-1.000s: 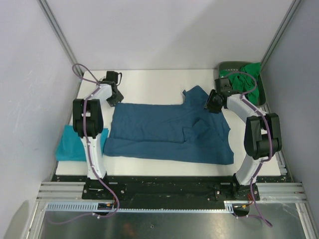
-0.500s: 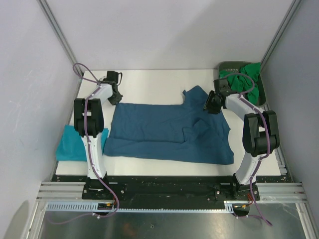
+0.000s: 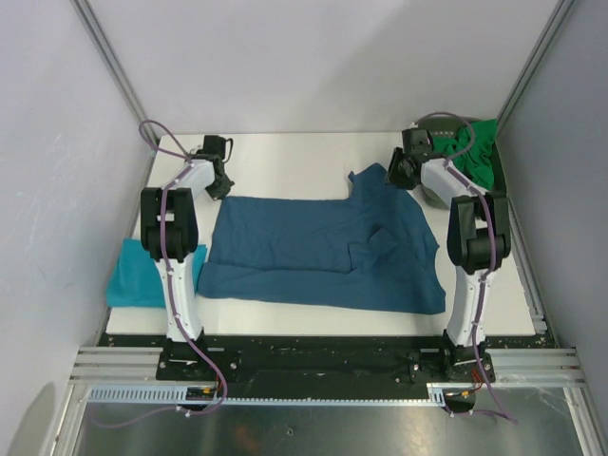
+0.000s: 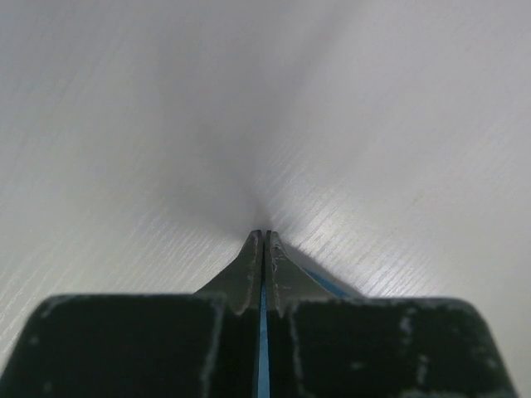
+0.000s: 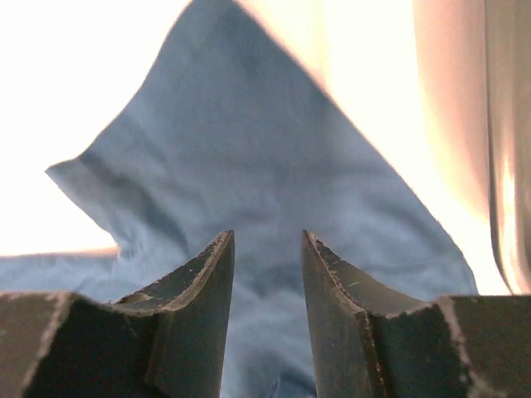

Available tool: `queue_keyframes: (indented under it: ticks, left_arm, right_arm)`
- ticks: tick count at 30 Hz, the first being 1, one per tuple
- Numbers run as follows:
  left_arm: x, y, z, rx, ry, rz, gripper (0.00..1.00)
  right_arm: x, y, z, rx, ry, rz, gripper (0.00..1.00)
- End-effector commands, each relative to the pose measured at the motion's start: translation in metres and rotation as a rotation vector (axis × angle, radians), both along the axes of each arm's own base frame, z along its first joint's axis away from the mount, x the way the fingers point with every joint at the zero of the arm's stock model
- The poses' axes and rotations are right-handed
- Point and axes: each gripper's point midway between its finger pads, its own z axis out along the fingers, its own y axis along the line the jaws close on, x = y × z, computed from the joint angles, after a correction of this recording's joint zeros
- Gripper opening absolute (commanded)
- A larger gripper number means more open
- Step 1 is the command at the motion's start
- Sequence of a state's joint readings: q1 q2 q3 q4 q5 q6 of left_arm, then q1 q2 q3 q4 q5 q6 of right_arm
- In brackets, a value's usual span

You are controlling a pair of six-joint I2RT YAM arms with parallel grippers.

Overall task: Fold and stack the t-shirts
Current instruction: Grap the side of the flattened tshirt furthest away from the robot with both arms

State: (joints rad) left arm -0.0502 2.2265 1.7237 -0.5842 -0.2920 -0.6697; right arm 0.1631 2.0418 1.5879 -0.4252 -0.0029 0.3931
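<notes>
A dark steel-blue t-shirt (image 3: 323, 247) lies spread flat across the middle of the white table (image 3: 285, 161). My left gripper (image 3: 220, 190) is down at its far left corner. In the left wrist view that gripper (image 4: 265, 234) is shut, tips on the table, with a thin strip of the blue cloth (image 4: 263, 348) between its fingers. My right gripper (image 3: 392, 178) hangs open over the shirt's far right sleeve (image 5: 249, 149), and in the right wrist view the gripper (image 5: 267, 236) has nothing between its fingers. A turquoise t-shirt (image 3: 142, 275) lies folded at the near left. Green t-shirts (image 3: 470, 157) are bunched at the far right.
The green cloth sits in a dark grey tray (image 3: 501, 185) in the far right corner, just behind the right arm. Grey walls close in both sides. The table's near edge meets the metal rail (image 3: 323, 366) that carries the arm bases.
My left gripper has shut at the blue shirt's far left corner. The right arm has swung its gripper away, from the collar area to the far sleeve.
</notes>
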Motion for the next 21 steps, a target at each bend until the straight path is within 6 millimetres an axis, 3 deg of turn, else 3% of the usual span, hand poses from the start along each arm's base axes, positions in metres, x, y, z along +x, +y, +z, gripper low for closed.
queue_keyframes:
  ticks: [1, 11, 21]
  left_arm:
    - [0.003, -0.003, 0.001, -0.003, -0.007, -0.032, 0.0]
    - [0.008, -0.005, -0.003, -0.028, -0.006, -0.046, 0.0]
    - [0.01, -0.005, -0.007, -0.051, -0.002, -0.051, 0.0]
  right_arm:
    - [0.045, -0.012, 0.01, -0.103, -0.071, -0.006, 0.43]
    - [0.102, -0.003, -0.003, -0.162, -0.094, -0.004, 0.45]
    - [0.123, 0.023, -0.029, -0.192, -0.1, 0.058, 0.54]
